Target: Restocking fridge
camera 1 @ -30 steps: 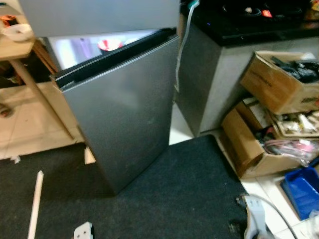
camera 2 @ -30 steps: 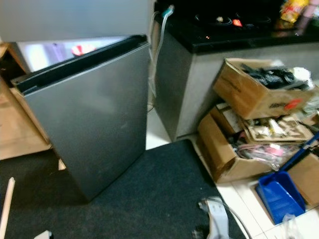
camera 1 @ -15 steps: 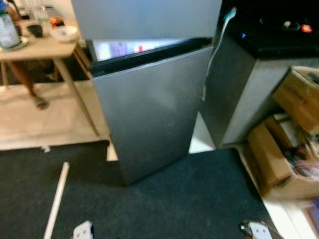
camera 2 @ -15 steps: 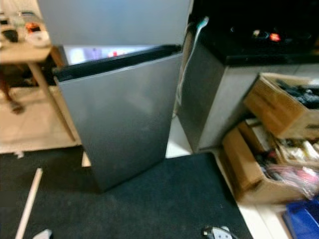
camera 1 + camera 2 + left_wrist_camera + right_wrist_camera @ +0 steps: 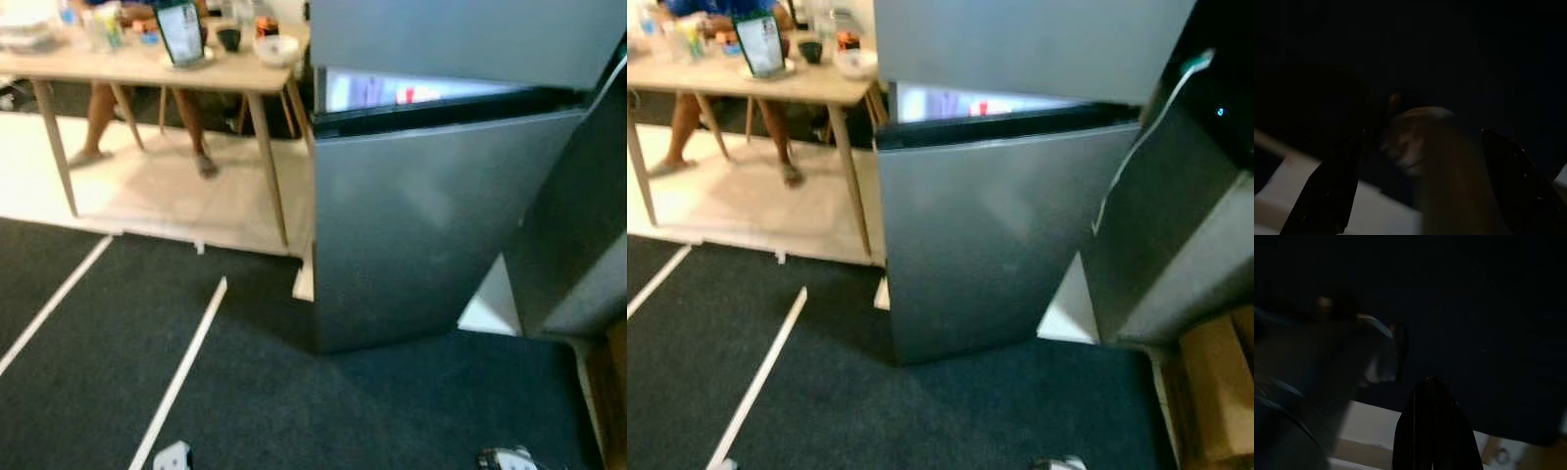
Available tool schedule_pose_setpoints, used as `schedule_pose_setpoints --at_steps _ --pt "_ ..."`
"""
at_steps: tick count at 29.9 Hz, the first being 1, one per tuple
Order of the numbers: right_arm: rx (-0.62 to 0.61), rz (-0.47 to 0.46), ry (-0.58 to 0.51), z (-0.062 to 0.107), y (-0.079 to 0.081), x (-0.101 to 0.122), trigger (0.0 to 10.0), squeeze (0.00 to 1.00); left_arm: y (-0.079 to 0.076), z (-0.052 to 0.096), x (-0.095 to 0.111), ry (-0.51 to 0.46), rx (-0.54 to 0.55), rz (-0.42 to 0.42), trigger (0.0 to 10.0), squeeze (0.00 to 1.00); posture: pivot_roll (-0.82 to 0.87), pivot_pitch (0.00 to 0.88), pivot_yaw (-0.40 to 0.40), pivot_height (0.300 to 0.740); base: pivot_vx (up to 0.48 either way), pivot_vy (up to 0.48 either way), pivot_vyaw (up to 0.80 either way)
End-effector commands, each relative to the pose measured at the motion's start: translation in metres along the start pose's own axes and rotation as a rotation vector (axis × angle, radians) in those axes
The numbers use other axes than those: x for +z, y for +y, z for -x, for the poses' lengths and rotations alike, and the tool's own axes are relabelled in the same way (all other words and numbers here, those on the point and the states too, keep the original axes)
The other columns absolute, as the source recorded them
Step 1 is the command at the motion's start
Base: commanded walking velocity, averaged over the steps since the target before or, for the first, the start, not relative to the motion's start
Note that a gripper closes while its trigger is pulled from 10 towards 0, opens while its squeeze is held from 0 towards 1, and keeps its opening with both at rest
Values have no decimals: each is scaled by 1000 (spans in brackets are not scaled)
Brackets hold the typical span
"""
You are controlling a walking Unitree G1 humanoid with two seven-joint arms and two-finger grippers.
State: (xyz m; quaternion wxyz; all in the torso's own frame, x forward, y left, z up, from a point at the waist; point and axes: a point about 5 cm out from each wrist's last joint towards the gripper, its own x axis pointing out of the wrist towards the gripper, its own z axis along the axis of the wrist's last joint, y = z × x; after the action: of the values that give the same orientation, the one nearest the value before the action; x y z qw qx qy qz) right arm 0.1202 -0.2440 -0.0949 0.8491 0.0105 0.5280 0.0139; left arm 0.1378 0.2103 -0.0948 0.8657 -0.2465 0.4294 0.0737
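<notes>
A silver fridge (image 5: 1019, 59) stands ahead, right of centre. Its lower door (image 5: 999, 245) hangs ajar, and a lit strip of the inside (image 5: 950, 102) shows above the door's dark top edge. Both arms hang low, with only small pale parts of them at the bottom edge (image 5: 171, 456) (image 5: 505, 457). In the dark left wrist view my left gripper (image 5: 1422, 134) has its two black fingers (image 5: 1327, 191) wide apart, with a blurred brownish shape beyond them. My right gripper (image 5: 1431, 382) shows as one black mass, fingers together.
A wooden table (image 5: 147, 73) with a tablet, bowl and cups stands at the left, with a person's legs (image 5: 98, 117) under it. White tape lines (image 5: 186, 367) cross the dark carpet. A grey counter (image 5: 1176, 245) and a cardboard box (image 5: 1215, 392) are at the right.
The camera has swung to the left: the table and the person's legs have come into view and the stacked boxes have slid out on the right. The fridge door stays ajar.
</notes>
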Motion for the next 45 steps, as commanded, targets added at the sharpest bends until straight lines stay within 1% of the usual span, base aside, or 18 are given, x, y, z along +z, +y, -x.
schedule_pose_setpoints --at_steps 1,6,9,31,41,43,44,45 --pt "0 15 -10 -1 3 3 10000 0 6 4 -10 37 20 -6 10000 0 -67 95 -26 740 0 0 744" --pt "-32 5 -28 -2 2 5 10000 0 8 4 -7 40 23 -29 10000 0 -65 91 -24 740 0 0 500" --pt "-41 28 -22 -2 2 5 10000 0 8 5 -8 41 21 -30 10000 0 -65 90 -23 740 0 0 0" --pt "-37 46 -28 -3 7 5 10000 0 8 5 -9 60 14 -55 10000 0 -64 89 -18 740 314 0 0" --pt "-32 37 -59 -4 8 9 10000 0 6 4 -11 67 10 -59 10000 0 -66 91 -17 740 317 0 0" --pt "-23 22 -83 -4 9 13 10000 0 6 4 -11 67 10 -60 10000 0 -66 91 -17 740 306 0 0" --pt "-11 -4 -110 -4 10 17 10000 0 6 4 -11 68 11 -61 10000 0 -68 91 -17 740 296 0 0" --pt "-11 -4 -110 -4 10 17 10000 0 6 4 -11 68 11 -61 10000 0 -68 91 -17 740 296 0 0"
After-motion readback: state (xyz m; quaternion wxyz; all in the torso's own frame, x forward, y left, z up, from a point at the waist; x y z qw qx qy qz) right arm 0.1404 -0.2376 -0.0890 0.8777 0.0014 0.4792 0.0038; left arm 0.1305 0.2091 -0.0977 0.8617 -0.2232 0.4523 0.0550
